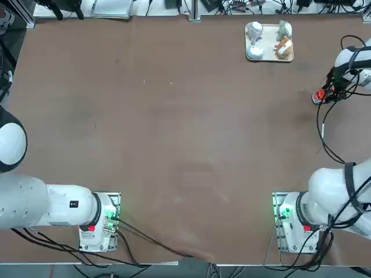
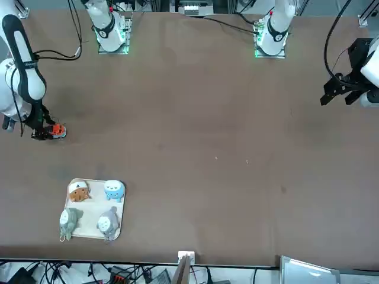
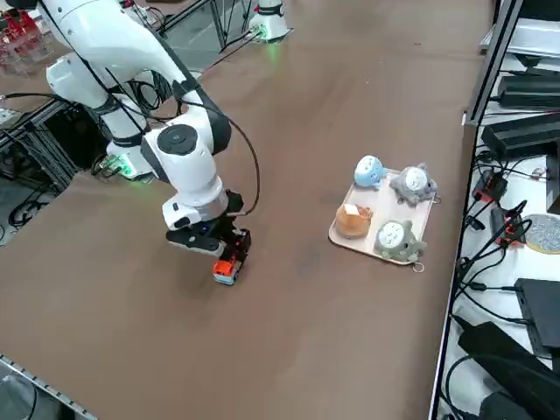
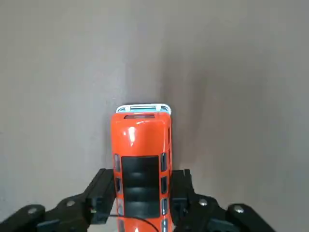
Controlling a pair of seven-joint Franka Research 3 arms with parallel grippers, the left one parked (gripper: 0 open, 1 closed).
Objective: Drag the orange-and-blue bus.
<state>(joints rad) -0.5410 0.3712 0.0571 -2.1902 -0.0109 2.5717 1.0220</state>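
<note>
The orange-and-blue bus (image 4: 141, 159) is a tiny toy with an orange roof, a dark roof panel and a pale bumper. It stands on the brown table near the right edge in the top view (image 1: 318, 96) and near the left edge in the front view (image 2: 57, 130). My right gripper (image 4: 141, 200) reaches down over it and is shut on it, its black fingers (image 4: 102, 191) pressed against both sides of the bus's rear half. The bus's front end sticks out beyond the fingertips.
A white tray (image 1: 270, 58) with several small figurines (image 3: 354, 219) lies at the table's far right, a short way beyond the bus. The table's right edge (image 1: 366, 116) runs close to the gripper. Cables (image 1: 324, 136) trail from the arm across the table.
</note>
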